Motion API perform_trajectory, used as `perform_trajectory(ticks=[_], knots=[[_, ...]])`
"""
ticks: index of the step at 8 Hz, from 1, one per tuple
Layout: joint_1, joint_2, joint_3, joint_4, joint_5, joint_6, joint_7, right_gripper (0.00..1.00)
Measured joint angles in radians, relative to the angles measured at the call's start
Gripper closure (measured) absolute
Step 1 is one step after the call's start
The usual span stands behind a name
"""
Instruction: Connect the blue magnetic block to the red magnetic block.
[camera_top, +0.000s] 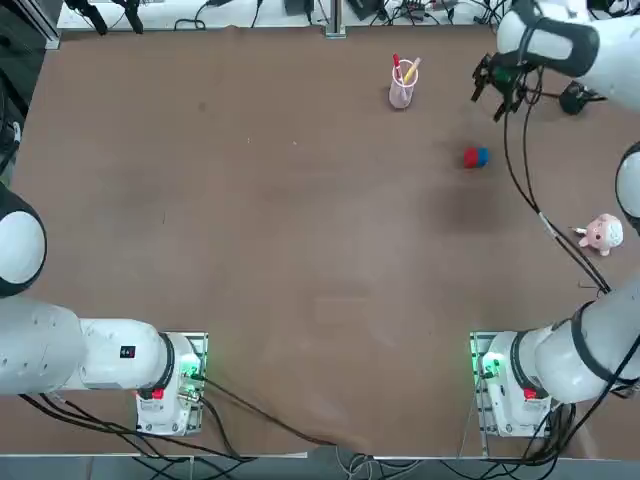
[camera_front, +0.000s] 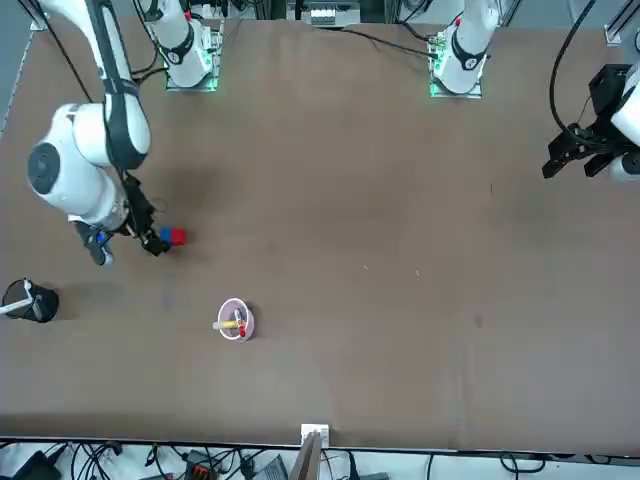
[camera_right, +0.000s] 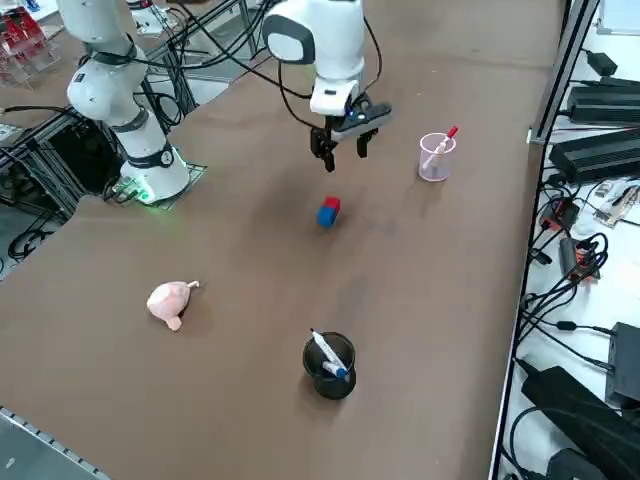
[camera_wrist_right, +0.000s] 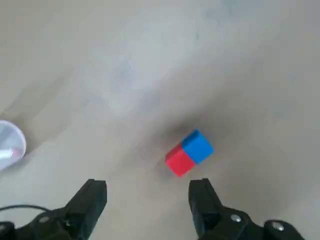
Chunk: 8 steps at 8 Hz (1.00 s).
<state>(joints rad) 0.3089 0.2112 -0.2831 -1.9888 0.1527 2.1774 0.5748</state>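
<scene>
Light falls evenly and fairly bright from overhead on the brown table (camera_top: 300, 250), without glare. A soft, diffuse shadow lies on the surface under the right gripper (camera_right: 342, 143), whose fingers stand apart. In the wrist view the table looks pale and washed, a blurred dark patch sits beyond the fingers (camera_wrist_right: 90, 200), and a faint shadow hugs the joined blocks ahead of them.

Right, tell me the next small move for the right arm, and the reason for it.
Probably just lift the right gripper clear and stop. The tiny bright blue cube already sits face to face against the tiny bright red cube on the brown table, and the open, empty fingers hang above and apart from the pair.
</scene>
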Motion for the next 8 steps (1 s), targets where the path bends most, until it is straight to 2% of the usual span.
perform_trajectory(ticks=[3,4,8], knots=[[-0.045,-0.074,-0.028,0.014,-0.006,-0.014,-0.371,0.0],[-0.053,-0.093,-0.034,0.031,-0.006,-0.04,-0.438,0.0],[-0.049,-0.105,-0.026,0.275,-0.006,-0.305,-0.478,0.0]])
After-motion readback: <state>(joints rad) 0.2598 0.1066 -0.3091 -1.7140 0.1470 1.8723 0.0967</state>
